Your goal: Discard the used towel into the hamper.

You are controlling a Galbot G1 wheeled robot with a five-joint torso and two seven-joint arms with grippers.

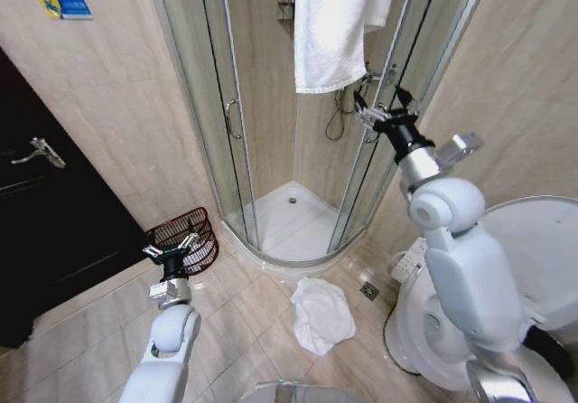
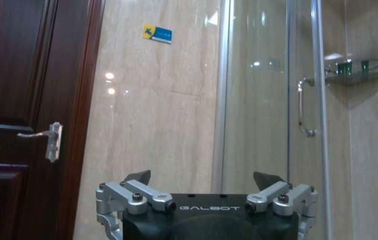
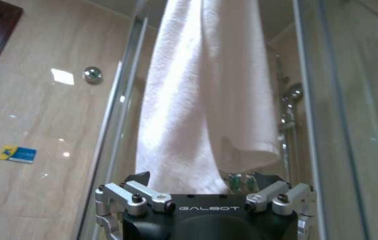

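Towel (image 1: 330,32), white terry: hangs over the shower enclosure's top rail, upper centre of the head view, lower hem free. A second white cloth (image 1: 321,313) lies crumpled on the floor tiles, lower centre.

Hamper (image 1: 188,238), dark reddish-brown wire: stands on the floor at lower left, beside the shower door (image 1: 212,105), well apart from the hanging towel.

Step in hand, judged: the approach to grasp; nothing taken yet.

Right gripper (image 1: 384,111): raised at upper right of centre, just beside the towel's lower edge, fingers spread wide, holding nothing. In its wrist view the towel hangs just beyond the fingertips, contact not evident.

Left gripper (image 1: 172,250): low, in front of the hamper, fingers wide apart, empty.

Next move, judged: the right gripper must close over the hem, draw the towel off the rail and carry it across to the hamper.
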